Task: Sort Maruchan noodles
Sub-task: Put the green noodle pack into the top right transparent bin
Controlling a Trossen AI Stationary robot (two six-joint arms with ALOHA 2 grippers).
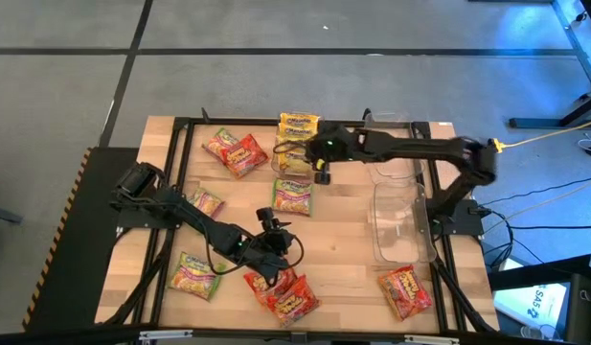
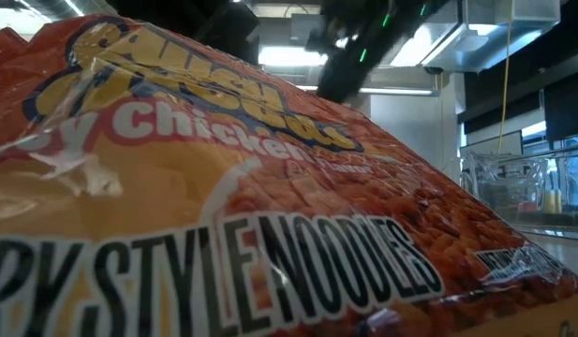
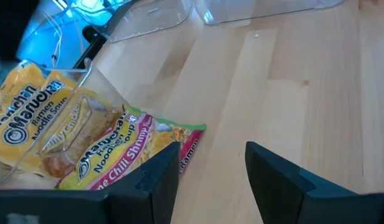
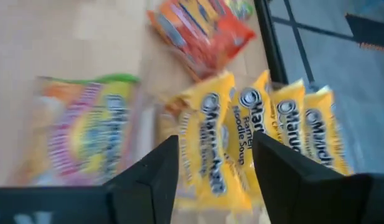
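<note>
while several yellow packets (image 1: pixel 297 126) already sit grouped in a clear bin (image 1: pixel 287 158), red (image 1: pixel 236 150) and green packets (image 1: pixel 291 196) lie scattered on the table (image 1: pixel 343 240); both the right pincer (image 4: pixel 211 163) and left pincer (image 3: pixel 211 168) are spread, empty

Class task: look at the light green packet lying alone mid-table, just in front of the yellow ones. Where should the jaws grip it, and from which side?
Probably from straight above, pinching the light green packet across a crimped edge seam. It lies flat on the table, so side entry offers no purchase. The left gripper, jaws open, hovers closest.
</note>
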